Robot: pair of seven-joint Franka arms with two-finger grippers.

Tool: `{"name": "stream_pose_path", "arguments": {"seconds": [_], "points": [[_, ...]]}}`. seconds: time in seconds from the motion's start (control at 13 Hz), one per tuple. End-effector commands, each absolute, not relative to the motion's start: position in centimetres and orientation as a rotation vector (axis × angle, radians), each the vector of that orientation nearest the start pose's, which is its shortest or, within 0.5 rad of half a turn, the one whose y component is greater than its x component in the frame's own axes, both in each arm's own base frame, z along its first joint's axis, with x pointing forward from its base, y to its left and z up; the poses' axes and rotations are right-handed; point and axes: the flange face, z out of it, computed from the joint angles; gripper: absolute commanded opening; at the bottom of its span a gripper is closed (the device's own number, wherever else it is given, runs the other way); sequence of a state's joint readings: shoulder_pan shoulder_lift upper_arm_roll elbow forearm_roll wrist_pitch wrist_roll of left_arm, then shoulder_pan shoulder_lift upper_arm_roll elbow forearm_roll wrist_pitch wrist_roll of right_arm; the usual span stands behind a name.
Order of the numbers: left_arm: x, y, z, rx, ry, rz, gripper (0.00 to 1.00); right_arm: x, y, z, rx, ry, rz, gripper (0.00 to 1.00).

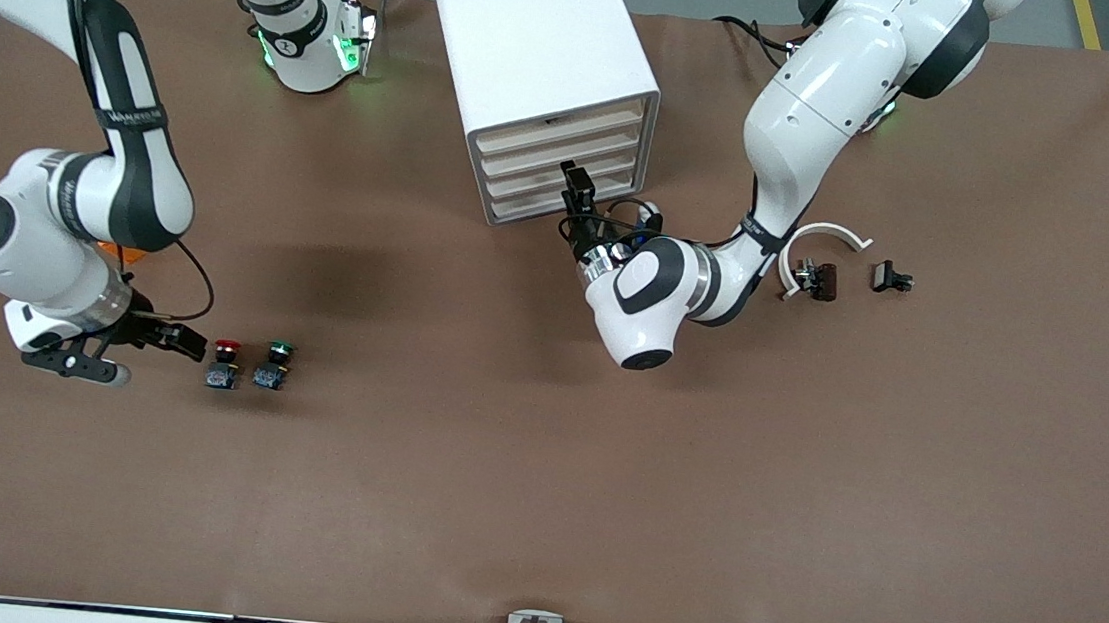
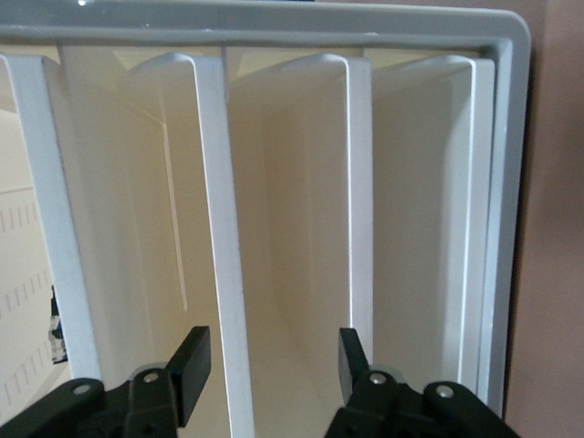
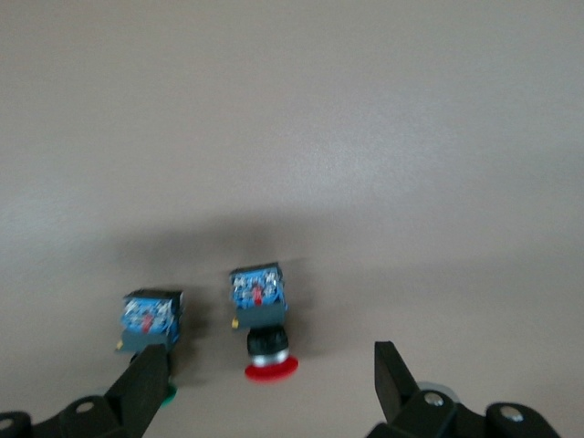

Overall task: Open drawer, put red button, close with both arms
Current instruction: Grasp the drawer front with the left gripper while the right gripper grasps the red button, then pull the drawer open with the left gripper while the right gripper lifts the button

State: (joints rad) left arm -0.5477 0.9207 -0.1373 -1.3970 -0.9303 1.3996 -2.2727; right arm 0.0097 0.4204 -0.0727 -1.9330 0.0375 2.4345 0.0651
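The white cabinet (image 1: 538,39) stands near the robots' bases with its four drawers all shut. The second drawer from the top (image 1: 538,155) is shut. My left gripper (image 1: 576,181) is open right in front of the drawer fronts. In the left wrist view (image 2: 271,365) one drawer's front lip (image 2: 224,274) runs between its fingers. The red button (image 1: 225,363) lies on the table beside the green button (image 1: 274,365), toward the right arm's end. My right gripper (image 1: 179,339) is open and empty just beside the red button. In the right wrist view (image 3: 271,388) the red cap (image 3: 271,369) lies between its fingers.
A white curved piece (image 1: 827,240) and two small black parts (image 1: 816,279) (image 1: 891,278) lie toward the left arm's end of the table. The left arm's elbow (image 1: 650,305) hangs low over the table in front of the cabinet.
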Motion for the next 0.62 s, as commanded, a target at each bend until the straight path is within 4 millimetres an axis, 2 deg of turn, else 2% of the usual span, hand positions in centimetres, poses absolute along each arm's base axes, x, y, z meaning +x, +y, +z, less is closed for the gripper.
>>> {"name": "stream_pose_path", "arguments": {"seconds": [0.0, 0.23, 0.38, 0.54], "points": [[44.4, -47.8, 17.8, -1.165, -1.619, 1.361, 0.59, 63.6, -3.0, 26.0, -3.132, 0.214, -0.169, 1.00], [43.7, -48.7, 18.4, -1.167, -1.590, 1.389, 0.53, 64.0, -2.9, 22.9, -3.137, 0.197, -0.215, 1.00], [43.6, -48.8, 18.4, -1.163, -1.587, 1.395, 0.38, 64.0, -2.9, 21.6, -3.141, 0.187, -0.213, 1.00], [43.6, -48.8, 18.4, -1.160, -1.588, 1.396, 0.31, 64.2, -2.6, 20.1, -3.149, 0.142, -0.189, 1.00]]}}
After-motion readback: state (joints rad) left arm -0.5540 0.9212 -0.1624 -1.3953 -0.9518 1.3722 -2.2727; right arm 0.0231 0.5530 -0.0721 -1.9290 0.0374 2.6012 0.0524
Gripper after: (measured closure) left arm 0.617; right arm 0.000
